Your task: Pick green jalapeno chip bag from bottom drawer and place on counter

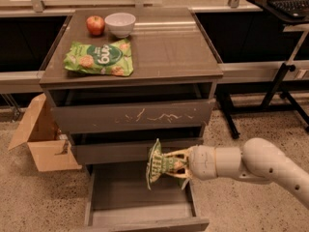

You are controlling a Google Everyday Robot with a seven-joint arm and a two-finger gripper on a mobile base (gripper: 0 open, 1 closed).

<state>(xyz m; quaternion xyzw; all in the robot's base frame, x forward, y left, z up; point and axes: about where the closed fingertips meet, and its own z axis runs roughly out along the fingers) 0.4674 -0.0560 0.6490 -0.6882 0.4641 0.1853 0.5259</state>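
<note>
The green jalapeno chip bag [155, 164] is a small olive-green foil bag, held upright on edge. My gripper [166, 164] is shut on it, coming in from the right on the white arm. The bag hangs above the open bottom drawer [125, 197], level with the middle drawer front, clear of the drawer's bare floor. The counter [169, 42] is the flat grey-brown cabinet top higher up, well above the gripper.
On the counter stand a larger bright green bag [100, 58], a red apple [95, 25] and a white bowl [120, 23]. The top drawer front [135, 116] has white scratches. A cardboard box [41, 139] sits left of the cabinet. A black stand [280, 81] is at right.
</note>
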